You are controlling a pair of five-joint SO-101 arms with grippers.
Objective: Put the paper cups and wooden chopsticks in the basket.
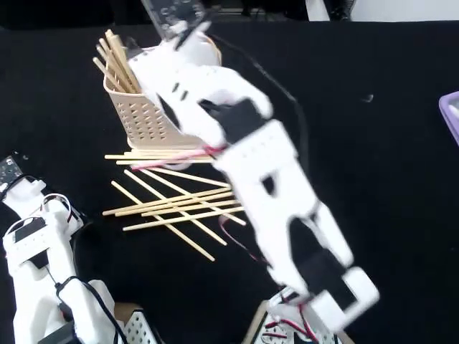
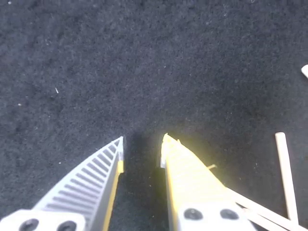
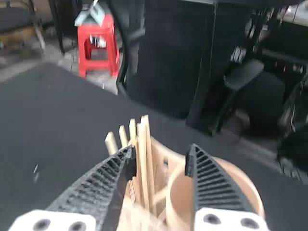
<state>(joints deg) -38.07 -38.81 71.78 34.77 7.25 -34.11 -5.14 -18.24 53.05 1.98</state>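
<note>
A cream perforated basket point(image 1: 143, 118) stands at the back left of the black table, with a bundle of wooden chopsticks point(image 1: 115, 61) poking out of it. My right gripper point(image 1: 188, 32) hangs just above the basket. In the right wrist view this gripper point(image 3: 160, 151) is open, and below it are upright chopsticks point(image 3: 143, 149) and a tan paper cup point(image 3: 243, 185) inside the basket. Several loose chopsticks point(image 1: 172, 197) lie crossed on the table in front of the basket. The left gripper point(image 2: 142, 139) is low over bare table, slightly open and holding nothing, with a chopstick end point(image 2: 286, 173) beside it.
The left arm point(image 1: 36, 244) rests at the table's front left corner. The right arm point(image 1: 287, 201) stretches diagonally over the loose chopsticks. A purple object point(image 1: 450, 107) sits at the right edge. A red stool point(image 3: 98, 43) and chairs stand beyond the table.
</note>
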